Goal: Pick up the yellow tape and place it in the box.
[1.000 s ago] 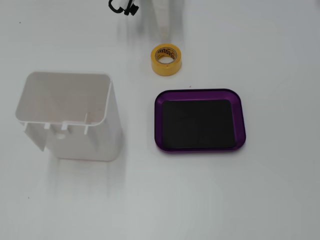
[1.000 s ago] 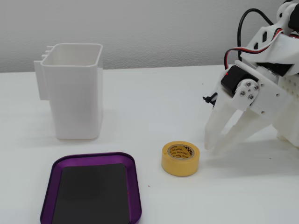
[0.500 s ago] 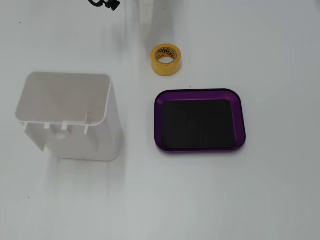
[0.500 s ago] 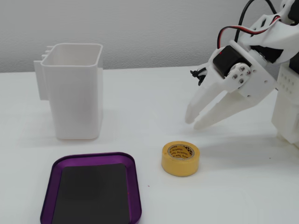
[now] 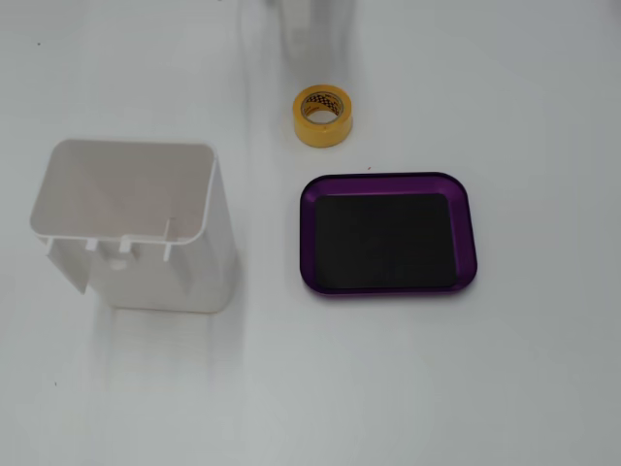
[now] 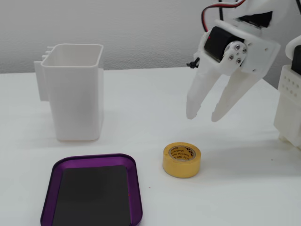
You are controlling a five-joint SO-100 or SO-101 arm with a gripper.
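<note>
In a fixed view, the gripper [image 6: 204, 116] hung above the desk [image 6: 155, 94] with its fingers parted, holding and touching nothing. One yellow tape [image 6: 181, 159] lay just right of one box [image 6: 136, 188].

From above, one yellow tape [image 5: 323, 116] lay just beyond the box [image 5: 469, 228]; one white bin [image 5: 131, 225] stood to the box's left.

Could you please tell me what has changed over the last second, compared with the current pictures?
In a fixed view, the claw has risen from beside the yellow tape and now hangs open above it, holding nothing. The tape, the purple tray and the white bin have not moved.
</note>
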